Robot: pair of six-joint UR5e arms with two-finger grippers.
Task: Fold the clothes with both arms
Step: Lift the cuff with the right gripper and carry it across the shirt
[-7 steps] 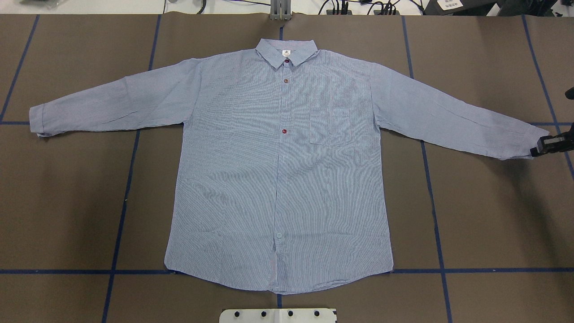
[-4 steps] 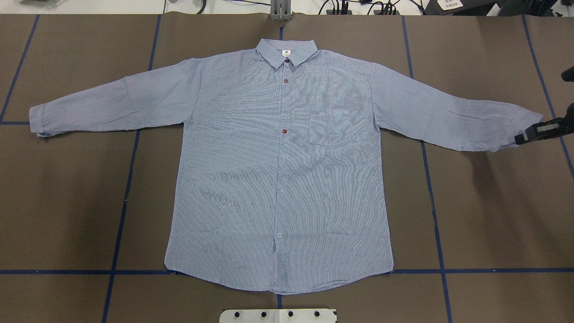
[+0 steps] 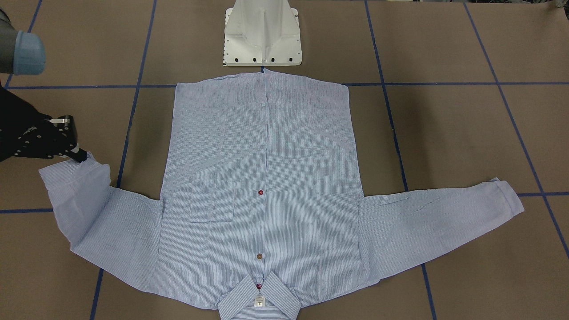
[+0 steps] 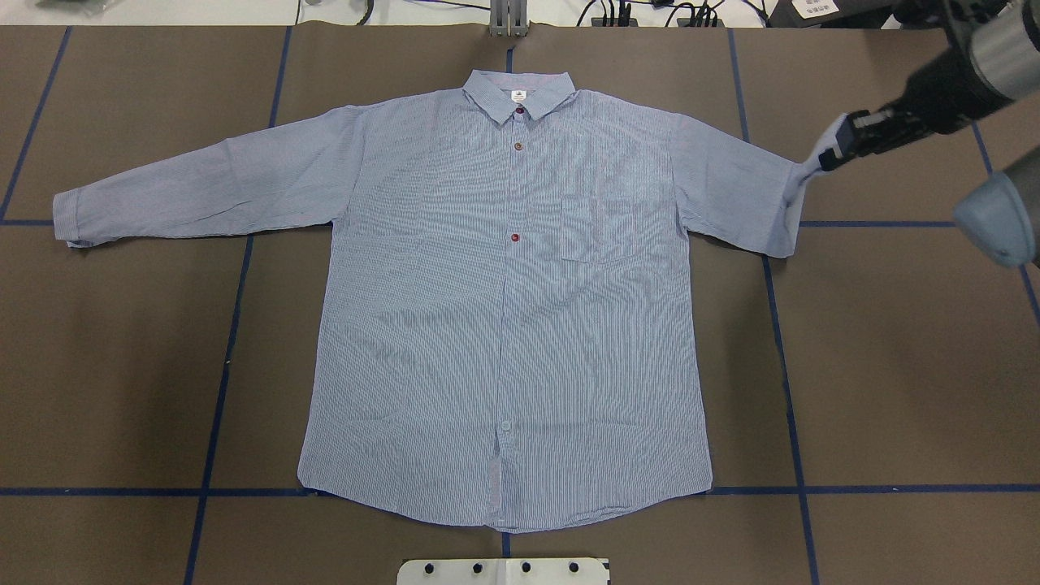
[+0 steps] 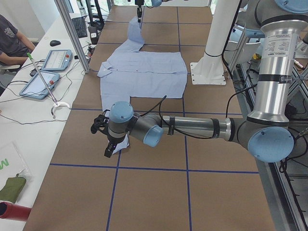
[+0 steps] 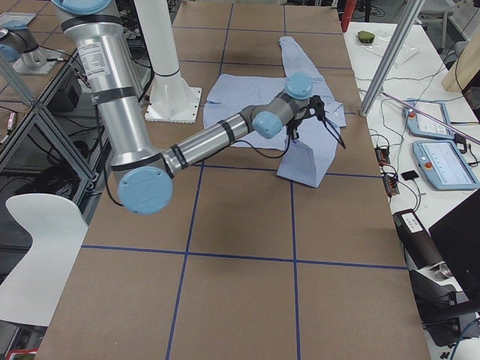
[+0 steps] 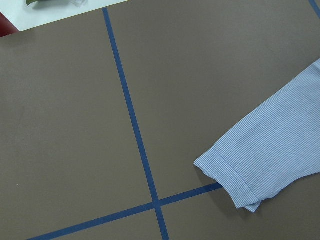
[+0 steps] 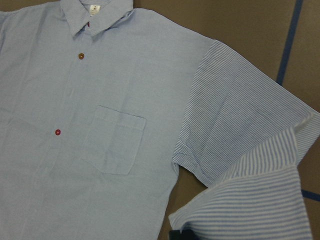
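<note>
Striped blue-and-white cloth: your shirt [image 4: 504, 325] is lying flat, front up, on the brown table [image 4: 894, 366]. The right gripper [image 4: 825, 158] is pinching the right cuff [image 3: 66, 171] between closed fingers. The sleeve is hanging below those fingers, off the table, and draping back toward the shoulder. The left gripper [image 5: 109, 144] is hovering near the other cuff [image 7: 235, 177], which is lying flat. You cannot tell whether its fingers are spread or pressed together.

Risks, as judged:
- **Slipping out:** the cloth is thin and the fingers are biting close to the cuff's edge, so a quick swing is likely to pull it free.
- **Skewing:** any pull away from the body is dragging the whole shirt askew.
- **Uneven fold:** you are raising only one side. If the left lags, the fold is landing uneven.
- **Bunching:** slack under the fingers may be twisting or bunching at set-down.
</note>
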